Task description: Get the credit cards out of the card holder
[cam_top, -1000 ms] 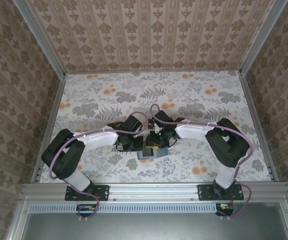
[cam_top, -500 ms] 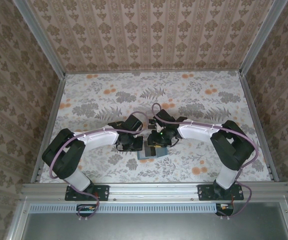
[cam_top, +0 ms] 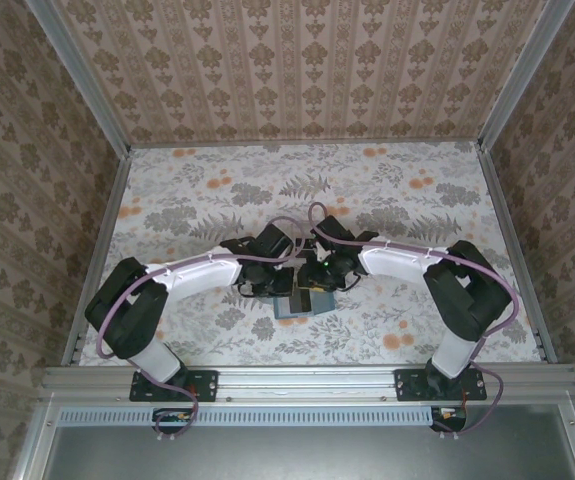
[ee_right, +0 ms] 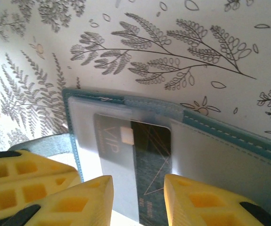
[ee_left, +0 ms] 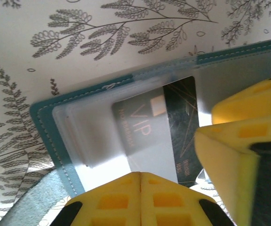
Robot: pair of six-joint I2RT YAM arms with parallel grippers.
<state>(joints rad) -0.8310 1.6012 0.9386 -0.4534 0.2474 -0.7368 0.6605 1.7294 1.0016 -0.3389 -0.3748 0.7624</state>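
Near the middle of the table (cam_top: 197, 200), the card holder (cam_top: 303, 306) lies flat, your left gripper (ee_left: 140, 176), squeezed closed, seems to press it, your right gripper (ee_right: 137, 184) is spread around the dark card (ee_right: 150, 146), so next you pinch and pull.

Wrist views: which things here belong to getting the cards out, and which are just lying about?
For the job:
teal card holder
dark VIP card, tucked partly inside it
left gripper, shut
right gripper, open over the card

Just there:
floral table cover
patterned walls
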